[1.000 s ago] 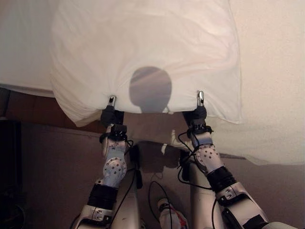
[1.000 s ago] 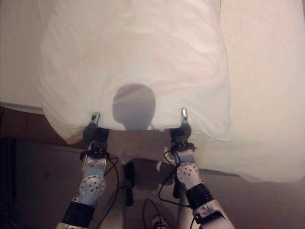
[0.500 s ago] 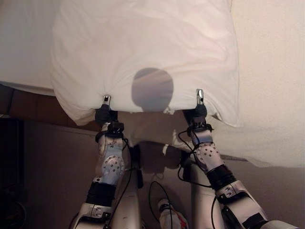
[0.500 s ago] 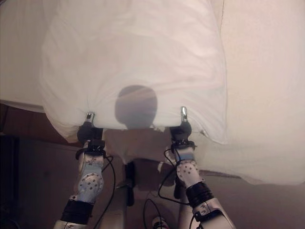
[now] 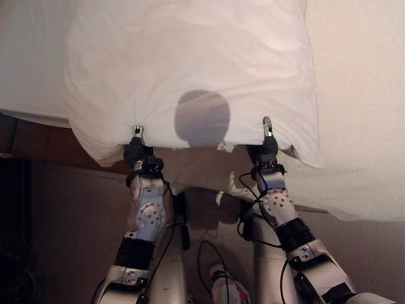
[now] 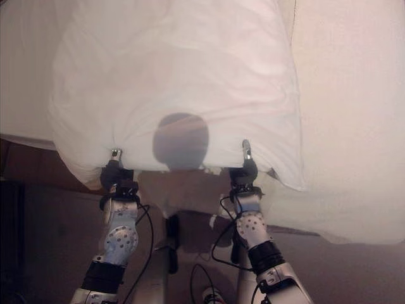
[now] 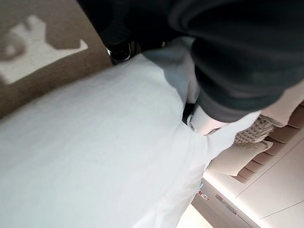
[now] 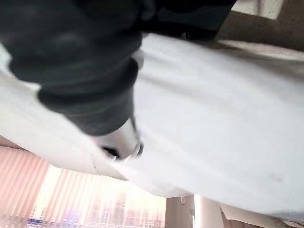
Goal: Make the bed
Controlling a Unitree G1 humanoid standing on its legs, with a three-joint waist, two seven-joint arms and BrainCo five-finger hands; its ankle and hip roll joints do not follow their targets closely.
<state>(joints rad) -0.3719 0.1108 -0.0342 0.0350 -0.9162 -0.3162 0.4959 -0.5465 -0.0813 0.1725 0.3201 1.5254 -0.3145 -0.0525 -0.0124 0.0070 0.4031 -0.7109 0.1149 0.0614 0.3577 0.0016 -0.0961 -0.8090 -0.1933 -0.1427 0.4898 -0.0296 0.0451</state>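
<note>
There was one plump white fabric pillow (image 5: 190, 69). One bed with a pale cream cover (image 5: 361, 95) lay beneath it. Two robot hands were at the pillow's near edge: one left hand (image 5: 135, 149) and one right hand (image 5: 267, 143).

White pillow (image 5: 190, 63), cream bedsheet (image 5: 361, 95), brown floor (image 5: 69, 215)

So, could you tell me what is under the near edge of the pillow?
The left hand grips the pillow there and the right hand is closing on it, thumbs on top, fingers hidden beneath. Past them it rests on the bed; what it covers is unseen.
</note>
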